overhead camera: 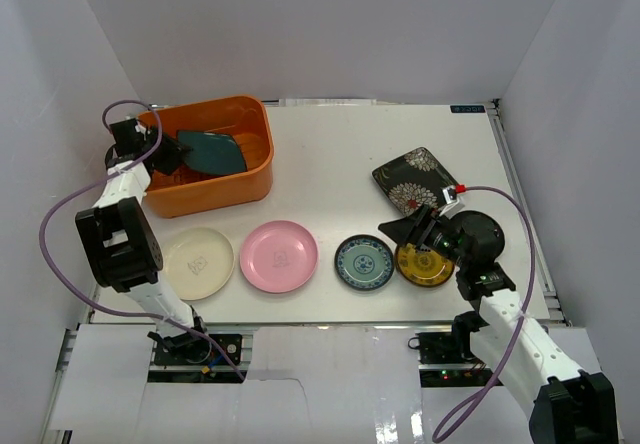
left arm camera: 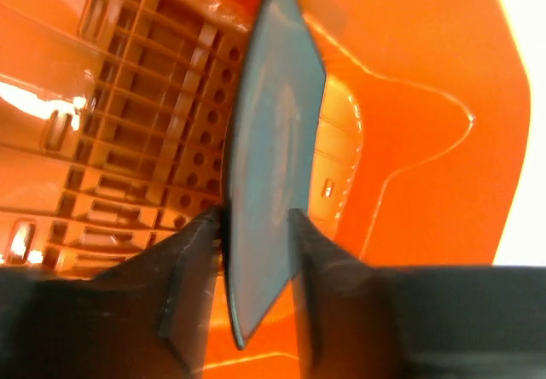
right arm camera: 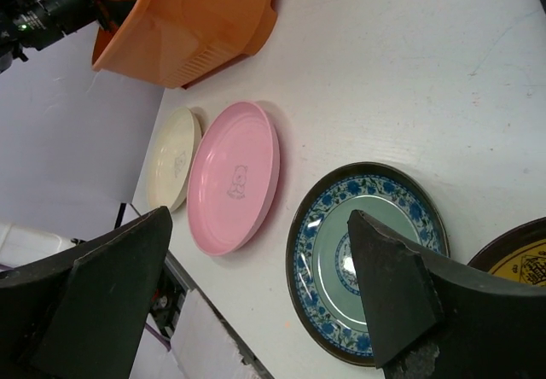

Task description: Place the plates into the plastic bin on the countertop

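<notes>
The left gripper reaches down into the plastic bin. Its matte black fingers are parted wider than the thin edge of the teal square plate standing between them. That plate is smooth and glossy, on edge and tilted, its lower corner down between the fingers. Behind it lies the bin's slotted, ribbed bottom. The bin is glossy orange plastic with rounded corners and a rolled rim, and the teal plate is the only dish seen in it.

The right gripper has its jaws spread wide and nothing between them. It hovers over the small blue-patterned plate, a round dish with a dark rim and a pale green centre. Just beside that plate, partly under the gripper, lies the yellow-patterned plate.

Further left on the flat white countertop lie the round pink plate and the round cream plate, near the bin's front wall. The black square plate with white flowers lies beyond the right gripper. Plain white walls enclose the countertop.
</notes>
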Action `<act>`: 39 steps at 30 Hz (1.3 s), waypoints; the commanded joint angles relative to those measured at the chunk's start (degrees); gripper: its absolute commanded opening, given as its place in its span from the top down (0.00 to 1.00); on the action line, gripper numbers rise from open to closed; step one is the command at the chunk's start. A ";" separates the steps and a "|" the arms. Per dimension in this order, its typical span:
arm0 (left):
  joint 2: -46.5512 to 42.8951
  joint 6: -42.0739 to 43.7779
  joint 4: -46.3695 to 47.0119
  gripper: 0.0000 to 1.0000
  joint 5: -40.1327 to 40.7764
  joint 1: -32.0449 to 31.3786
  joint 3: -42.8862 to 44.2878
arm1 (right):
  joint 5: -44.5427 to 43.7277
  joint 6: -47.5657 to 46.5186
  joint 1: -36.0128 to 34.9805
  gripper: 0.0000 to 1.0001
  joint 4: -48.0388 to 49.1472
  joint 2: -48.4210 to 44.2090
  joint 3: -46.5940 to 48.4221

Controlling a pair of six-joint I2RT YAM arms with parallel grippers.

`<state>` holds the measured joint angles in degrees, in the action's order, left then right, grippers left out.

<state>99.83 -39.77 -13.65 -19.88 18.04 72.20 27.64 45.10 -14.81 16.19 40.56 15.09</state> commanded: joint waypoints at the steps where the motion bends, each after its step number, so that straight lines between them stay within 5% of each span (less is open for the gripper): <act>1: -1.75 0.92 3.63 0.34 -2.97 -0.03 4.96 | -3.46 -1.24 -0.31 0.10 -0.80 -0.65 1.60; 5: -3.59 0.66 3.63 0.07 -2.10 -0.11 4.61 | -13.01 -2.56 -0.22 0.10 -2.21 0.22 3.36; 7: -6.22 0.57 3.54 0.02 0.00 -0.20 4.44 | -17.42 -3.61 -0.22 0.11 -3.17 2.15 5.29; 14: -15.71 5.40 3.45 0.02 18.98 -4.24 0.31 | -37.36 -5.28 1.71 0.35 -3.71 12.17 11.27; 17: -16.77 5.93 3.01 0.02 18.83 -4.59 -1.01 | -40.99 -5.20 4.60 0.39 -3.71 17.87 12.41; 24: -24.76 3.72 7.67 0.02 7.32 -11.87 -5.23 | -36.53 -3.44 13.92 0.34 -1.25 29.04 15.14; 31: -33.72 8.12 8.11 0.02 -5.59 -33.13 -9.97 | -29.93 -0.55 14.10 0.34 2.61 37.31 15.24; 39: -44.54 7.43 7.58 0.02 -8.77 -37.46 -25.08 | -24.39 4.81 14.10 0.39 10.24 49.34 16.90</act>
<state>57.45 -32.25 -5.43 -25.98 -18.94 51.35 0.21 46.46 -0.78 21.17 86.43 30.55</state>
